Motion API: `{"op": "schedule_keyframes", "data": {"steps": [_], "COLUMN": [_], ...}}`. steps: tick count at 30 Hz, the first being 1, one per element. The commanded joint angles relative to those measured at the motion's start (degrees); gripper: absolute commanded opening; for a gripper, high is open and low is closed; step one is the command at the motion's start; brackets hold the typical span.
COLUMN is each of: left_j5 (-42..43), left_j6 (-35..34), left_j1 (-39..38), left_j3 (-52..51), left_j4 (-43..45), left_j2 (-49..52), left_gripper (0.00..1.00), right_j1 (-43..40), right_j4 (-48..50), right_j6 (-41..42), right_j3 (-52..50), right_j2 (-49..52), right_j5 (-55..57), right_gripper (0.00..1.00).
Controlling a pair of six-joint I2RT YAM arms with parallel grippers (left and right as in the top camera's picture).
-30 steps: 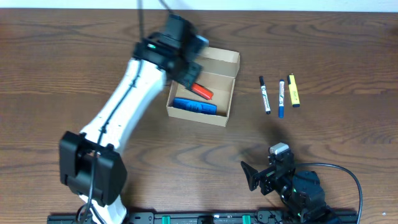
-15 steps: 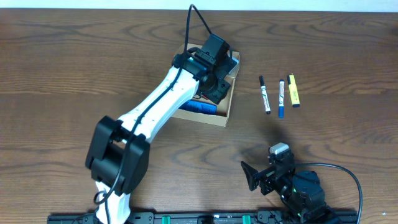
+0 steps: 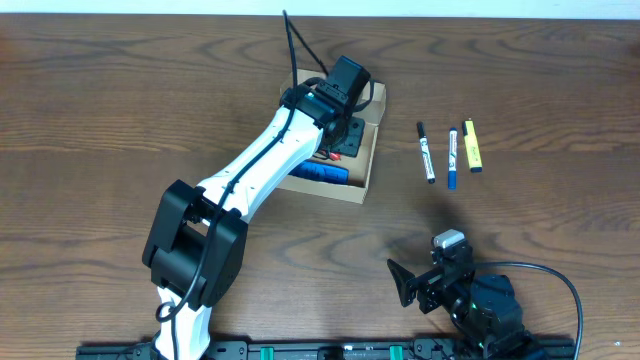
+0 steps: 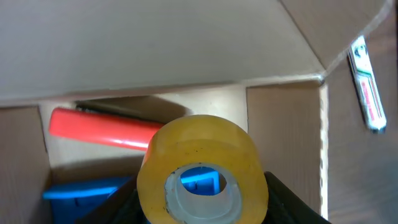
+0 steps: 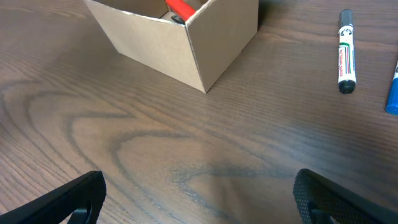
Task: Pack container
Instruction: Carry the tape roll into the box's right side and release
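The container [image 3: 371, 152] is an open tan cardboard box in the upper middle of the table, also seen in the right wrist view [image 5: 155, 42]. My left gripper [image 3: 345, 122] hangs over its far right part, shut on a yellow tape roll [image 4: 202, 163] with a jaw on each side of it [image 4: 202, 208]. Below the roll, inside the box, lie a red marker-like object [image 4: 99, 127] and a blue object [image 4: 81, 193]. My right gripper [image 3: 405, 283] hovers near the table's front edge, open and with nothing between its fingers [image 5: 199, 199].
To the right of the box, a black marker [image 3: 426, 152], a blue marker [image 3: 452, 158] and a yellow highlighter [image 3: 472, 146] lie side by side on the wood table. The box's flap lid [image 4: 155, 43] stands open behind the roll.
My left arm has swung right from the box's left corner to over its far right part, carrying the tape roll. The right arm has not moved.
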Motion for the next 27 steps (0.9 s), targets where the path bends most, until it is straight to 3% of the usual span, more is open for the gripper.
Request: {"op": "schedule_keyframes", "data": {"steps": [1,21,27], "left_j5": [-1.3,1.3,1.7], "left_j6": [-7.2,-13.5,-13.9], "left_j1": [-0.7,-3.9,-3.9], "left_j3": [0.7,0.7,0.7], "left_j4": [0.1,0.0,0.0], "left_j2": [0.1,3.1,3.1], "left_gripper": [0.49,0.52,0.73], "right_j1": [0.5,0.5,0.5], "right_j4": [0.0,0.0,0.0], "right_j6": [-0.9,-0.9,-0.9], "right_j3": [-0.2,-0.2,-0.2], "right_j2": [-0.4,-0.4,-0.4], "right_j5": [0.2,0.2,0.2], "right_gripper": [0.99,0.99,0.99]}}
